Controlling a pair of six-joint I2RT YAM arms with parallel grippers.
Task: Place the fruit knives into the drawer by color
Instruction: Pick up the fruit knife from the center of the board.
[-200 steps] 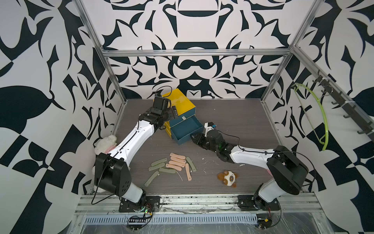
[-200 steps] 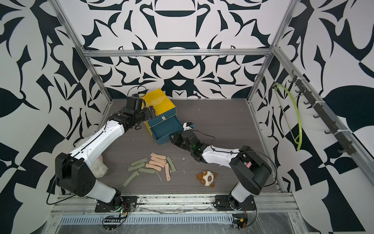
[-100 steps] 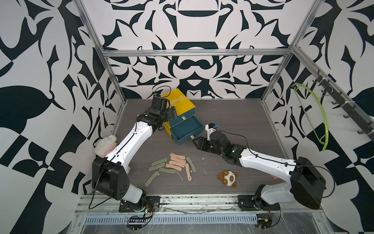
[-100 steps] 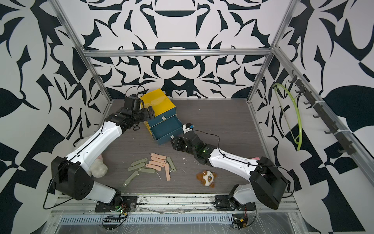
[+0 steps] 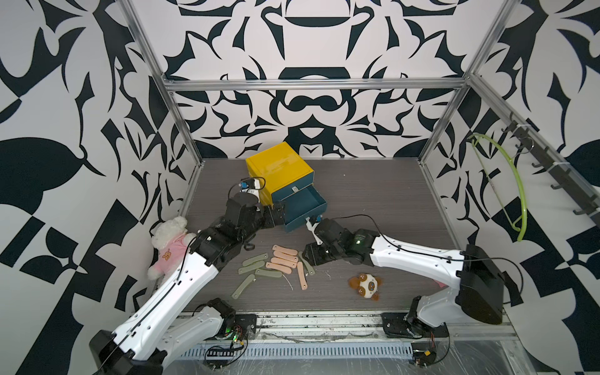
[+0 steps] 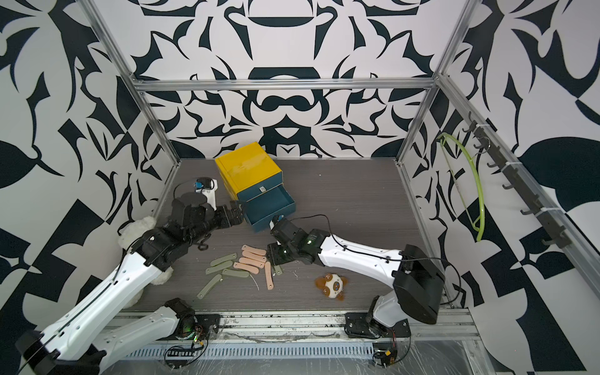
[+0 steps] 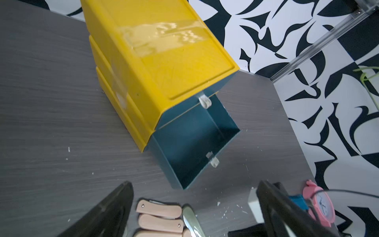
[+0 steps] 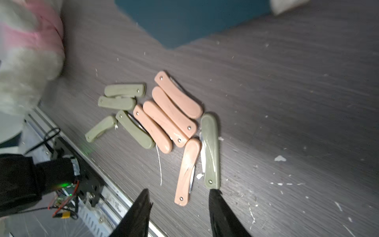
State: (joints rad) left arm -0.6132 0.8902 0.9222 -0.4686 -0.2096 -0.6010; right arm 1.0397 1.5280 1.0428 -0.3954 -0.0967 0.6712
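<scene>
Teddy bear (image 5: pixel 168 240) beside left arm (image 5: pixel 181 289), plush toy (image 5: pixel 365 285) near fruit knives (image 5: pixel 284 259).

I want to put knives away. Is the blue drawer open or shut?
Open. The drawer sticks out of the yellow cabinet, and the left wrist view looks down on its bare inside.

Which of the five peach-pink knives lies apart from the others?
The pink knife lying alongside a green knife. The other four pink knives lie side by side in one row; this one lies outside it.
</scene>
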